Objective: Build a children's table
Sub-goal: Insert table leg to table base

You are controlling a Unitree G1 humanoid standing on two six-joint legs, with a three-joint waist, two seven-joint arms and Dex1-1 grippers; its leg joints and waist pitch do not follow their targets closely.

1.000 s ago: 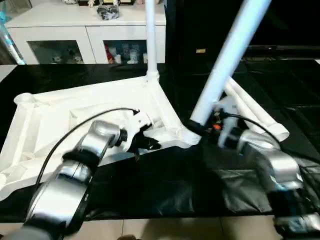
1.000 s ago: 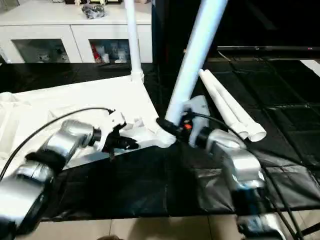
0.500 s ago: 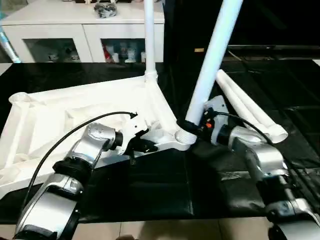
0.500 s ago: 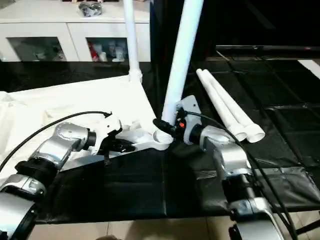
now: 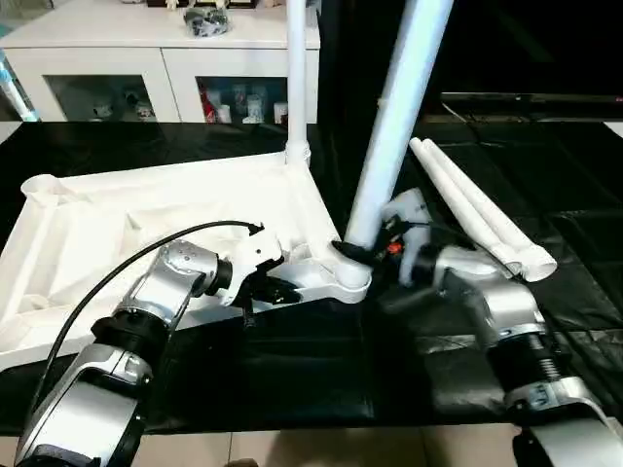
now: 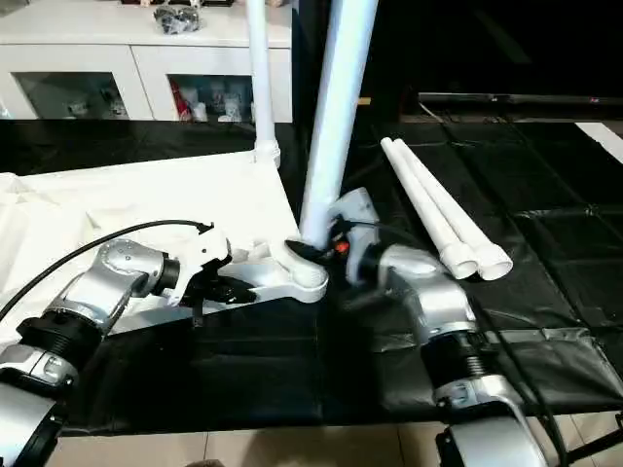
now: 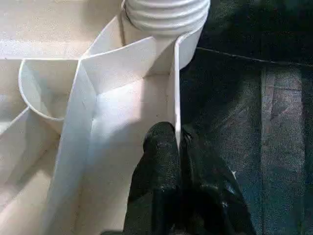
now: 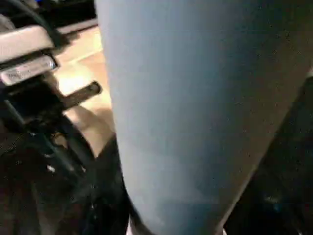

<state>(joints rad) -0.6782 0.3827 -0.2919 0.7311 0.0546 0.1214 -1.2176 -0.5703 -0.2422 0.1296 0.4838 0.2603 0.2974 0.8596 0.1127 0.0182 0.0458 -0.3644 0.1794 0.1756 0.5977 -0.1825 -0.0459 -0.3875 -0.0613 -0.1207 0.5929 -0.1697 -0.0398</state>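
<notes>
Right gripper (image 5: 352, 253) clasps second leg (image 5: 394, 117) at its base; the leg has swung from slanted to near upright in the tabletop's (image 5: 117, 219) corner socket. Left gripper (image 7: 178, 142) pinches the rim. Seating appears underway.

Left gripper (image 7: 178, 147) on the table's rim (image 7: 175, 88)
Jaws pinch the thin wall below a threaded leg end (image 7: 166, 12); black mat (image 7: 249, 98) alongside.

No text, label, brand, number or sign can be read anywhere here.
</notes>
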